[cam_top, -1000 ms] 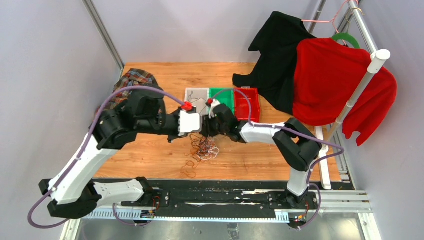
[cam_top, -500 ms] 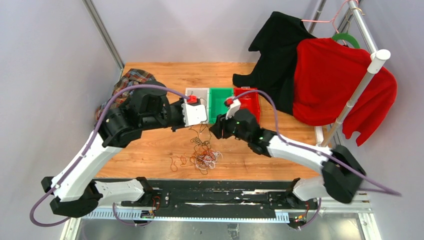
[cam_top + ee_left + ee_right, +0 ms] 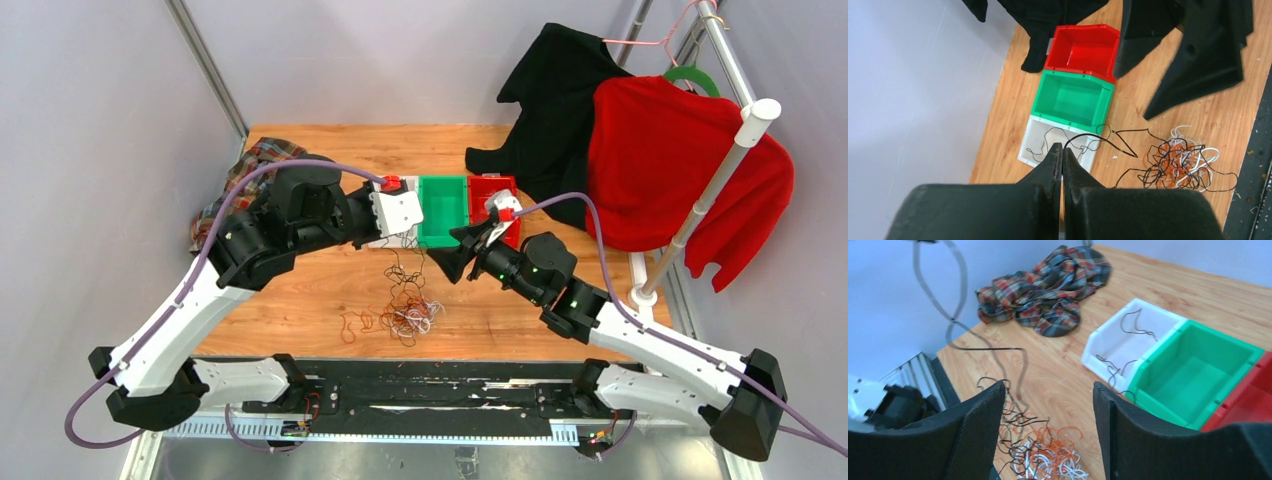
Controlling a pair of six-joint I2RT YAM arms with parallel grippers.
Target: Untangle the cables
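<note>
Wooden counter (image 3: 300, 300) carries most cables (image 3: 408, 313) knotted in one heap at lower centre; a couple of black strands lie in the white bin (image 3: 1026, 145). Left hand (image 3: 1062, 148) is closed, pinching a black cable (image 3: 1128, 150) that trails from the heap; right hand (image 3: 1048, 387) gapes empty. Early going, I judge.

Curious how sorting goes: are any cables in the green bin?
No, the green bin shows a bare floor; black cables lie in the white bin beside it.

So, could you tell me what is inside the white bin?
The white bin holds black cables, at least two curled strands; no orange or white ones show. In the left wrist view the shut left gripper hides part of it.
</note>
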